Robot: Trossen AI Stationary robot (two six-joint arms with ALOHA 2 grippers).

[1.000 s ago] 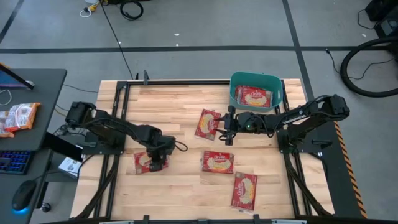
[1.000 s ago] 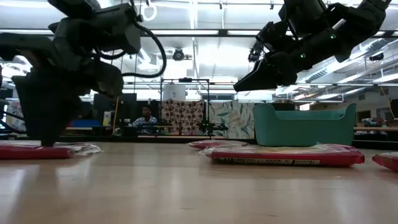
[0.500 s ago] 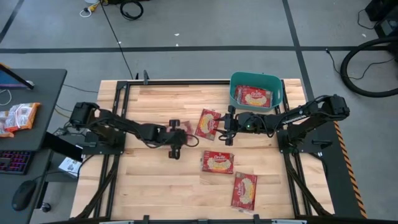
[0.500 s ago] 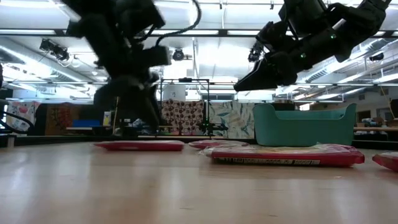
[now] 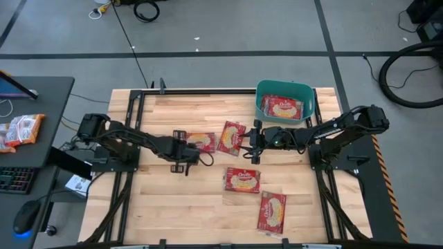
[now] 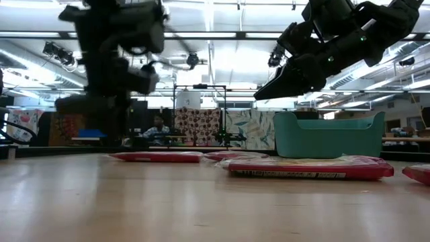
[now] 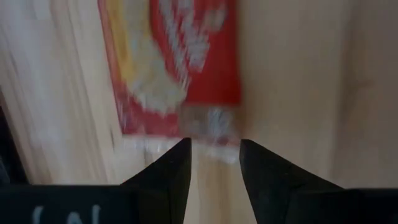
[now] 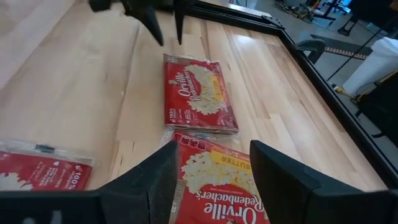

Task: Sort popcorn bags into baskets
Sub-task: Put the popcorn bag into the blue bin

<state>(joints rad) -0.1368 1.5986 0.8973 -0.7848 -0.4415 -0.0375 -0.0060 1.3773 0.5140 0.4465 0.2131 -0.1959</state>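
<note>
Several red popcorn bags lie flat on the wooden table. One bag (image 5: 199, 142) (image 8: 199, 93) rests just right of my left gripper (image 5: 181, 146) (image 7: 214, 149), which is open, with the bag's clear end seam (image 7: 208, 124) just past its fingertips. Beside it lies another bag (image 5: 230, 137) (image 8: 217, 186). My right gripper (image 5: 250, 142) (image 8: 214, 149) hovers open above that bag's right end, raised off the table in the low view (image 6: 265, 91). The teal basket (image 5: 308, 97) (image 6: 329, 134) stands at the far right and holds a bag (image 5: 280, 107).
Two more bags lie nearer the front: one (image 5: 242, 180) mid-table and one (image 5: 272, 211) by the near edge. The table's near-left part is bare wood. A black metal frame (image 5: 138, 131) borders the tabletop. A desk with a keyboard stands off the table to the left.
My left gripper has moved a bag from the near-left part of the table toward the far right. The bag now lies flat beside the middle bag. The gripper has let go of it and drawn back a little to the left. My right arm has kept still.
</note>
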